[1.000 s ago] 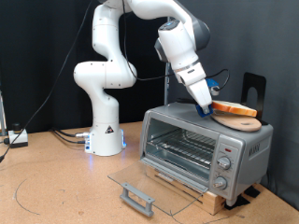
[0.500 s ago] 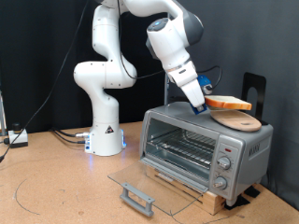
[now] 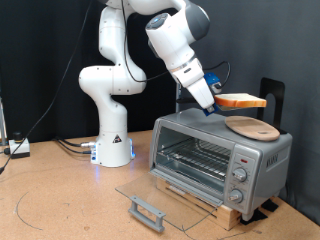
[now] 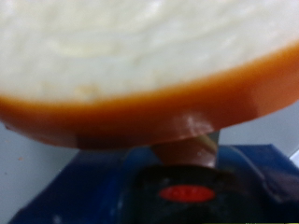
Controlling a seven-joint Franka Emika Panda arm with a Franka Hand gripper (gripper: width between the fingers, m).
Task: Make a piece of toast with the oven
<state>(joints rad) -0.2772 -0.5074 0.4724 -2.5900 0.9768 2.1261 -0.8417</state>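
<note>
With the gripper (image 3: 213,103) clamped on a spatula holding the piece of toast (image 3: 241,101) above the wooden board (image 3: 251,127), keeping it level suits carrying toward the open oven (image 3: 215,160).

A round wooden board (image 3: 252,128) is parked flat up top on the exterior view's right. A black stand (image 3: 272,97) is propped upright just behind it. Some cables (image 3: 70,146) are strewn across the brown table (image 3: 60,205), and a small box (image 3: 19,147) sits at the left edge.
</note>
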